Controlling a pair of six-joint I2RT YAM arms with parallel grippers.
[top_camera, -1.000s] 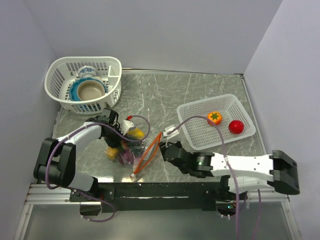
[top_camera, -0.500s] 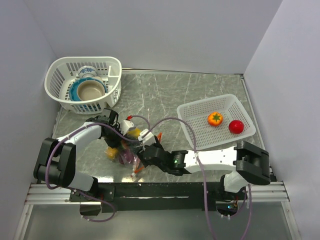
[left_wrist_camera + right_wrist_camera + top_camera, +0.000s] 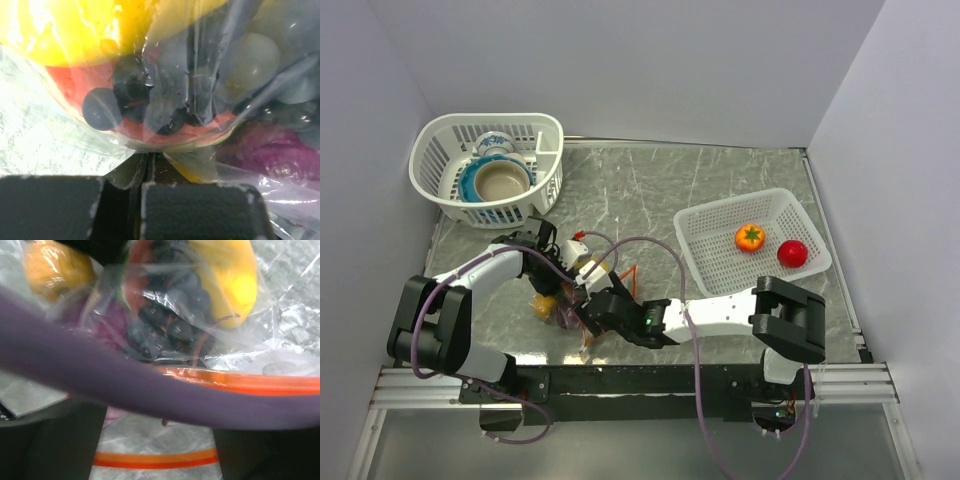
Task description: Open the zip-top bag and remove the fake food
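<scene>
The zip-top bag lies at the front left of the table, holding several fake food pieces. In the left wrist view I see yellow fruit, dark grapes and purple eggplant through the plastic. My left gripper is shut on the bag's plastic. My right gripper is open at the bag's mouth, the orange-red zip strip lying between its fingers. A purple cable crosses that view. An orange fruit and a red tomato lie in the right basket.
A white mesh basket stands at the right. A white basket holding blue-and-white bowls and a cup stands at the back left. My right arm stretches leftwards along the table's front edge.
My right arm has swung left from beside the right basket to the bag, and its gripper is now at the bag's mouth. The left gripper has kept its hold.
</scene>
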